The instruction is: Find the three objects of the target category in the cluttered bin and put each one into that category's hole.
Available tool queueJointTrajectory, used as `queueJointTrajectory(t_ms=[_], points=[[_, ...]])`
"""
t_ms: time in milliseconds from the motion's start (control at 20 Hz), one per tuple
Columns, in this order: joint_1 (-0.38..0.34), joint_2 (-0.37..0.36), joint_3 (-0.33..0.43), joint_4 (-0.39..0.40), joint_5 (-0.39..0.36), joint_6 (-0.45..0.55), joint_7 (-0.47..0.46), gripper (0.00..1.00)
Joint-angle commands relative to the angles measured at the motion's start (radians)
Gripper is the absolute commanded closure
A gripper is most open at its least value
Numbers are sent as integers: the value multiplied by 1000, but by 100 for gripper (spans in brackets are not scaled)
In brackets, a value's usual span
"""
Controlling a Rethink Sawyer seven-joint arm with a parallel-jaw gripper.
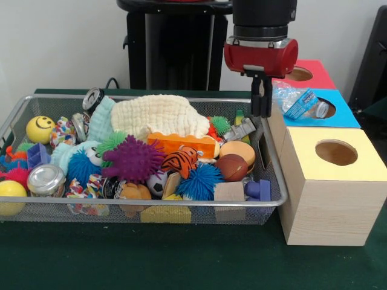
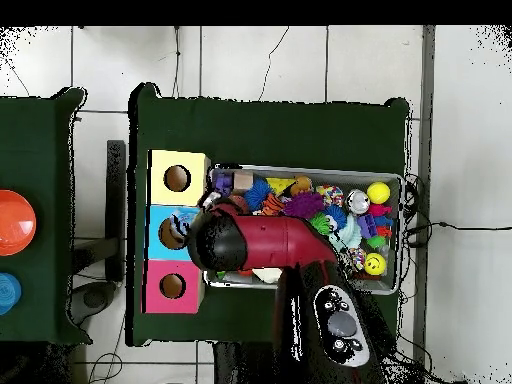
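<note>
My gripper [image 1: 261, 110] hangs under the red wrist, over the gap between the wire bin [image 1: 151, 203] and the blue box [image 1: 346, 116]. A clear, crumpled plastic packet with blue print [image 1: 297, 103] lies on top of the blue box, partly covering its hole, just to the right of the gripper in the front view and apart from it. The bin is packed with toys: a purple spiky ball [image 1: 133, 159], a tiger toy [image 1: 180, 161], a yellow smiley ball [image 1: 40, 128], a cream cloth [image 1: 160, 115]. In the overhead view the arm [image 2: 250, 243] hides the gripper, and the packet [image 2: 186, 217] shows on the blue box [image 2: 160, 238].
Three boxes with round holes stand in a row beside the bin: yellow [image 1: 335, 181] nearest the front camera, blue in the middle, red [image 1: 314, 75] farthest. Metal tins [image 1: 46, 179], an orange block [image 1: 181, 142] and a wooden block [image 1: 230, 192] lie among the clutter. Green cloth covers the table.
</note>
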Motion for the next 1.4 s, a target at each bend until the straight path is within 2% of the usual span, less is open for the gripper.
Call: queueJointTrajectory(t_ms=[50,250,600,1200,1400], points=[[-78,27,219,108,-71,153,-226,100],[-104,23,269,112,-72,183,-224,100],[-120,39,298,93,-103,187,-191,100],[-130,62,311,70,-141,196,-169,100],[-121,74,282,50,-165,189,-151,100]])
